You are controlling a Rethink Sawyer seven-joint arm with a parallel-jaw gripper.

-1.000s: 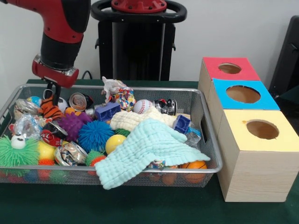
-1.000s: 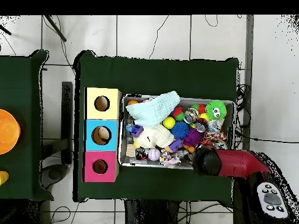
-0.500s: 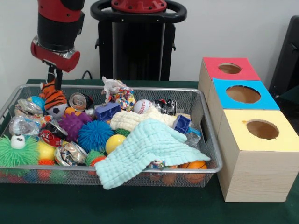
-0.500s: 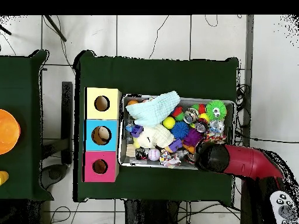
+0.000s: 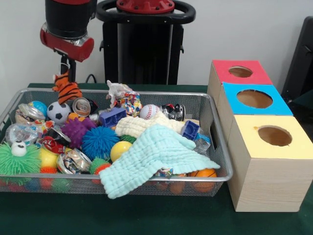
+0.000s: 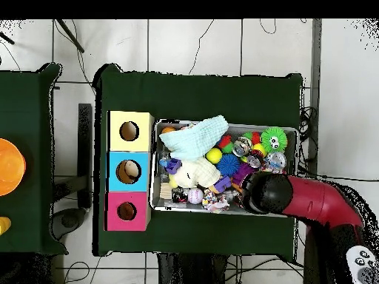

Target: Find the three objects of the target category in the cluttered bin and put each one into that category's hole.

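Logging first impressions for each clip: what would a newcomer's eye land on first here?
Probably the striped tiger toy dangling from the gripper above the wire bin's far corner. Next, the pale blue cloth draped over the bin's front rim, and the red, blue and yellow hole boxes beside it.

wall (image 5: 234, 29): plain white | floor (image 6: 192, 44): pale tiles, dark cables trailing across | table (image 6: 200, 92): dark green cloth | second green table (image 6: 29, 237) at the overhead view's left edge, orange dish (image 6: 9, 166) on it | light: even
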